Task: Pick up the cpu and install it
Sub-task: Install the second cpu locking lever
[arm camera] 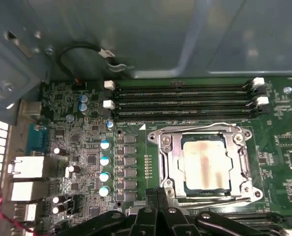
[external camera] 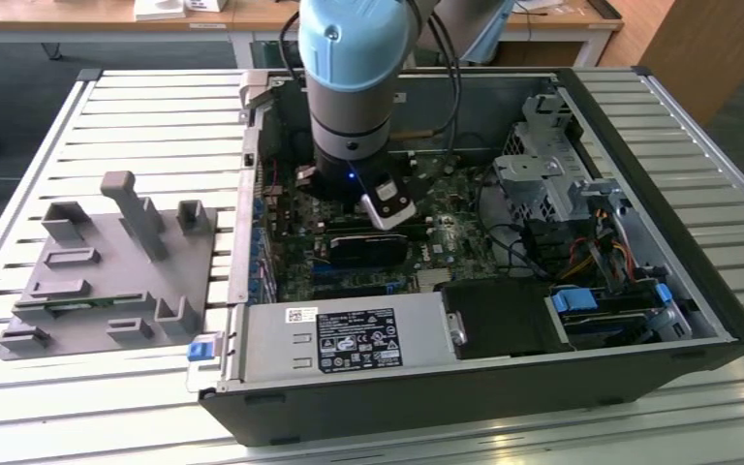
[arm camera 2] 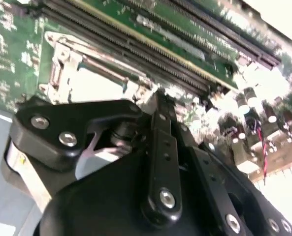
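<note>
The cpu (arm camera: 205,164), a silver-grey square with a brownish smear on top, lies flat inside the socket's metal frame (arm camera: 165,157) on the green motherboard. In the first wrist view my gripper (arm camera: 157,192) hovers just off the socket's edge, apart from the chip. Its black fingers are pressed together, shut, with nothing between them. The second wrist view has the black gripper linkage (arm camera 2: 158,147) close up, with the socket frame (arm camera 2: 62,64) beyond it. In the exterior view the arm (external camera: 346,107) reaches down into the open computer case (external camera: 682,291).
Memory slots (arm camera: 185,101) run beside the socket, with capacitors (arm camera: 105,160) and rear ports (arm camera: 27,167) on another side. The power supply (external camera: 346,344), drive cage (external camera: 541,174) and cables crowd the case. A grey fixture (external camera: 113,271) sits on the slatted table at the exterior view's left.
</note>
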`<state>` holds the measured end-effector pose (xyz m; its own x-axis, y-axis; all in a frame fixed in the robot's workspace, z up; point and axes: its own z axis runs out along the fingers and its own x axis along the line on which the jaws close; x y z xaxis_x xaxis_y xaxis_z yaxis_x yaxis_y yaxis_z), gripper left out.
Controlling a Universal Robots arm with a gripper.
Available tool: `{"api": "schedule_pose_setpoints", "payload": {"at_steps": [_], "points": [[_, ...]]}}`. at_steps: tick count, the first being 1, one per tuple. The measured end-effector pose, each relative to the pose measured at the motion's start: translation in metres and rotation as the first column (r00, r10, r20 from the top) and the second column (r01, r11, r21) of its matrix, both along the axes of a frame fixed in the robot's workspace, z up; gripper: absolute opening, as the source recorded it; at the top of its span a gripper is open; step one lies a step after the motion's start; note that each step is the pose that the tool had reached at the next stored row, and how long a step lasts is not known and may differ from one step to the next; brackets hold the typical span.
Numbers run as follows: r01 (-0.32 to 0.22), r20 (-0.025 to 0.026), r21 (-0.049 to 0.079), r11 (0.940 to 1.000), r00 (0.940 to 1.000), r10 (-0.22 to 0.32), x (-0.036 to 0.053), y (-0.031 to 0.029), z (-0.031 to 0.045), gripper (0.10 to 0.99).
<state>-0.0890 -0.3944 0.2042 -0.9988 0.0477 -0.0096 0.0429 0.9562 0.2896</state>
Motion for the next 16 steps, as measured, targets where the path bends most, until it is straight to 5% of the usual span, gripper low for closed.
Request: {"api": "schedule_pose_setpoints", "payload": {"at_steps": [10,16], "points": [[0.0,0.0,0.0,1.0,1.0,0.0,0.0,0.0,0.0306,0.106],[0.0,0.0001,0.0,1.0,1.0,0.0,0.0,0.0,0.0336,0.106]]}}
